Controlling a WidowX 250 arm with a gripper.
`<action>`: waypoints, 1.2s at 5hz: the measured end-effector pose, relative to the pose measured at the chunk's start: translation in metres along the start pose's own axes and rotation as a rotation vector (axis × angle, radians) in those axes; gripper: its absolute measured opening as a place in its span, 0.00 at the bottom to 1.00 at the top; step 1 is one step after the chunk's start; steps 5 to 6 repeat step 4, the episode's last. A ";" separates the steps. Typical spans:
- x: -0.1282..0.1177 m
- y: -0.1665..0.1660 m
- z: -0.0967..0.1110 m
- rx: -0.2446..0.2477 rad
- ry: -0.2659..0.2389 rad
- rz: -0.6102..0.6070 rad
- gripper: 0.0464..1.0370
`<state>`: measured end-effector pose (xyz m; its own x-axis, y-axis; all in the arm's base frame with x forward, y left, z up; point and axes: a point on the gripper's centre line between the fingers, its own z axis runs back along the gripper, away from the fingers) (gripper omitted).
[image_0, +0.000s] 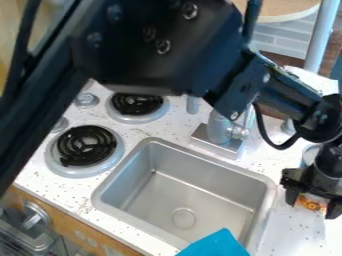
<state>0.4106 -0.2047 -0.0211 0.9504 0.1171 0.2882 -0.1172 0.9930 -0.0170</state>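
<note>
Orange-and-white small item (311, 201), its exact kind hard to make out, sits at four o'clock in the view, beside the sink's right rim, within the black gripper (311, 209). Whether the gripper is clamped on it or merely placed around it, I cannot tell. The step in hand looks like a grasp or a release at the counter (294, 235); a lift would call for a sure hold first, a release for firm support under the item.

The steel sink (200, 202) lies at six o'clock, a blue cloth-like piece (214, 245) overlapping its near rim toward half past five. The faucet (219, 127) rises at three o'clock, close to centre, and with the sink's raised rim would hinder a low leftward path. Coil burners lie at half past eight (87, 146) and half past ten (136, 103); the arm (160, 55) spans the top, its cable (270, 140) looping near the faucet.
</note>
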 end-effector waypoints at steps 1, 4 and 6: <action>-0.019 0.015 0.020 0.002 0.003 0.020 0.96; -0.090 0.047 0.144 -0.075 -0.023 -0.035 0.96; -0.090 0.047 0.144 -0.075 -0.023 -0.035 0.96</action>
